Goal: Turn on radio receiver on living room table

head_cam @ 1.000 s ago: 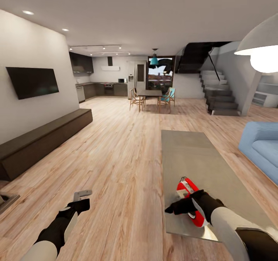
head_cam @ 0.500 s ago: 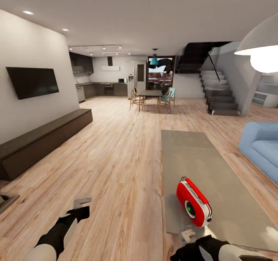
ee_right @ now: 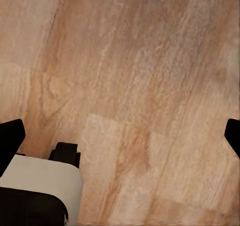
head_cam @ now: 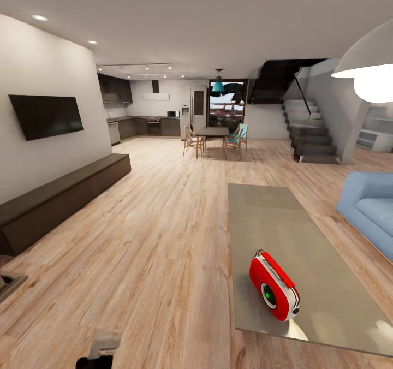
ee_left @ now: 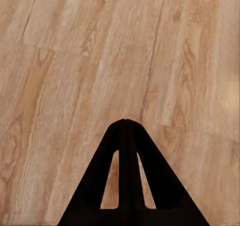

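Floor: pale wood planks [head_cam: 164, 232], grained.
Bench: long, dark brown [head_cam: 273, 221].
Radio receiver [head_cam: 274, 292]: red, rounded, tilted.
Left pincer [ee_left: 126, 123]: closed, empty.
Right pincer [ee_right: 120, 131]: spread wide, empty.

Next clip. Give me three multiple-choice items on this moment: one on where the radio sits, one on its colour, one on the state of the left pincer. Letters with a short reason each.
1. Where is the radio receiver?
A. on the wooden floor
B. on the low table, near the end closest to the robot
C. on the blue sofa

2. What colour is its body?
A. red with white trim
B. black
C. yellow

3. How does the left pincer stand?
A. wide open
B. shut on the radio
C. shut, holding nothing

Answers: 1 B, the head view shows it standing on the grey-beige top. 2 A, a red shell with white edging. 3 C, the left wrist view shows the tips meeting over bare floor.
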Tool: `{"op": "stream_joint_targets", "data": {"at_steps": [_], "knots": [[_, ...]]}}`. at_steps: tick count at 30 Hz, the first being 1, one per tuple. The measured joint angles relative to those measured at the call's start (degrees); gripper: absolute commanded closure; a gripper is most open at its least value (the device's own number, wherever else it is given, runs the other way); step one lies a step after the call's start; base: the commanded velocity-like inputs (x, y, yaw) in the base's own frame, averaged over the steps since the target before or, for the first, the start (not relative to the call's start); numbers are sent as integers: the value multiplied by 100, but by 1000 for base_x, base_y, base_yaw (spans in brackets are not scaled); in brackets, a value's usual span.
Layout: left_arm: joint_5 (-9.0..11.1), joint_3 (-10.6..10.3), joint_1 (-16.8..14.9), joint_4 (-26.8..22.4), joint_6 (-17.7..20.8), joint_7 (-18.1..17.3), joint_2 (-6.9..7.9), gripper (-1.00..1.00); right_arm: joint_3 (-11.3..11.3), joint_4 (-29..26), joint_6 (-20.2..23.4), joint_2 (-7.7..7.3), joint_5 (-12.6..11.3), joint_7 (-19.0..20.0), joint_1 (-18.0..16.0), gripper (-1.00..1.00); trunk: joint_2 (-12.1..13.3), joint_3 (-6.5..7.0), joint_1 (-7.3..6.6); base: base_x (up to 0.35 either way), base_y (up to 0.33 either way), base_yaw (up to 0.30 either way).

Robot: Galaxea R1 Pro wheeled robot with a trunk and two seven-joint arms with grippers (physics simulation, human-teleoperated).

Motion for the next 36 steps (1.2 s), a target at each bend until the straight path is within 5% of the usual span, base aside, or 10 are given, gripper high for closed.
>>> {"op": "stream_joint_targets", "data": {"at_steps": [3,8,11,14,18,22,31,36], "knots": [[-283,-5,378,140,-328,20,48,100,4,-1,-13,1,-67,-338,86,-100,0,0,0,0,0,0],[-466,-8,929,183,-454,33,49,100,27,-1,13,41,-74,-450,112,-100,0,0,0,0,0,0],[-841,-9,1225,188,-467,38,47,100,29,-1,17,50,-75,-464,115,-100,0,1,0,0,0,0],[-1175,-8,1403,189,-462,59,52,100,26,-1,18,57,-89,-448,116,-100,0,1,0,0,0,0],[-1322,-2,1483,189,-424,55,-14,100,24,-1,19,71,-97,-429,116,-100,0,1,0,0,0,0],[-1346,-2,1496,189,-416,43,-234,100,20,-1,19,77,-101,-426,116,-100,0,1,0,0,0,0],[-1350,7,1500,189,-414,27,-1030,100,19,-1,19,80,-101,-425,116,-100,0,1,0,0,0,0],[-1346,11,1500,189,-414,27,-1111,100,21,-1,19,80,-101,-425,116,-100,0,1,0,0,0,0]]}}
